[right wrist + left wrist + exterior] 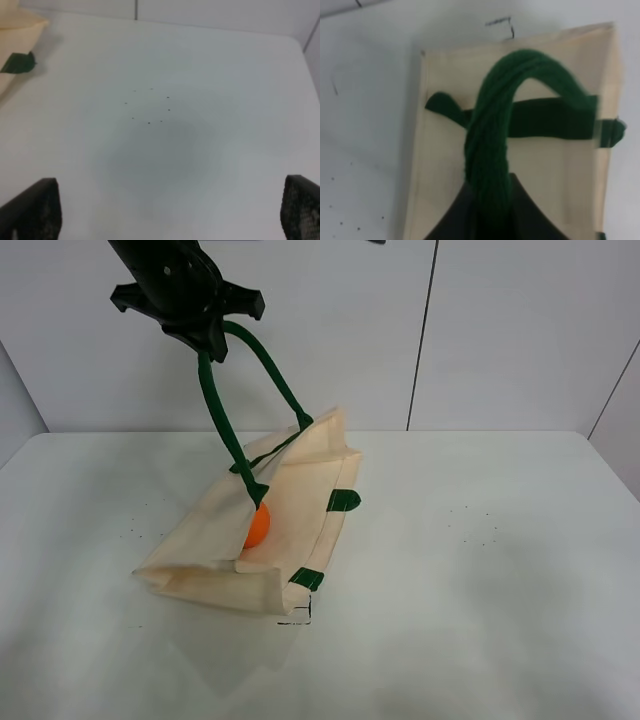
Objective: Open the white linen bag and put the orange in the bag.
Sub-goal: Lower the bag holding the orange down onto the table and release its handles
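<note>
White tabletop [480, 590] with a few dark specks, pale wall panels [330, 330] behind: that is your whole workspace.

Your left gripper [207, 340] is up high, its jaws clamped on the raised handle [225, 430]. From the left wrist you see that handle as a thick, twisted dark green strap arching out of the black fingers. It pulls the upper side of the white linen bag [300, 480] off the table, so the mouth gapes. The bag is soft cream cloth, slumped and creased at its low end. Its second handle [545, 120] lies flat across the panel.

The orange [257, 527] shows as a smooth bright patch just under the lifted layer of cloth, at the foot of the taut strap. It looks to be inside the mouth, though from the high camera you can't be sure it sits fully past the lip.

Your right gripper [167, 210] hangs over bare table well apart from the bag, jaws spread wide and holding nothing.

I'd judge the placing step done or nearly so. Next comes a quick release of the handle, though limp cloth may shift and a round fruit near the opening could roll out.
</note>
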Controlling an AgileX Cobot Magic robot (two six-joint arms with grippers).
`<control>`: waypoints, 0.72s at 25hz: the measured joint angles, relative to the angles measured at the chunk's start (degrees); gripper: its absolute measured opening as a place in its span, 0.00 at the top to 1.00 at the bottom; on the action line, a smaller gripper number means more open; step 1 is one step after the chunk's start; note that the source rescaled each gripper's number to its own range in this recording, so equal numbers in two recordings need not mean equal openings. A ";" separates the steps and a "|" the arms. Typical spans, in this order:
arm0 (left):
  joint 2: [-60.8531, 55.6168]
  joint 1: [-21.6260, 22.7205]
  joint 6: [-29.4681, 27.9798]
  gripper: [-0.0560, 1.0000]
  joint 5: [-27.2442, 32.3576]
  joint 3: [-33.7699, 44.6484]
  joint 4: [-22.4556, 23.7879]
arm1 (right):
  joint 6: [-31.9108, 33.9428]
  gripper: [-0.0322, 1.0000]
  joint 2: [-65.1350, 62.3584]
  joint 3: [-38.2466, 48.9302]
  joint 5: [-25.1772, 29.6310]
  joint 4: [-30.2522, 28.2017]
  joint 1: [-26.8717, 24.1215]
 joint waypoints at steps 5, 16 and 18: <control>4.86 0.00 0.00 0.95 -0.23 0.00 0.00 | 0.00 0.00 0.00 0.00 0.00 0.24 -0.48; 17.18 0.00 3.64 0.25 -0.93 0.00 -6.42 | 0.00 0.00 0.00 0.00 0.00 0.24 -0.48; 17.14 0.00 3.66 0.15 -0.93 0.00 -5.58 | 0.00 0.00 0.00 0.00 0.00 0.24 -0.48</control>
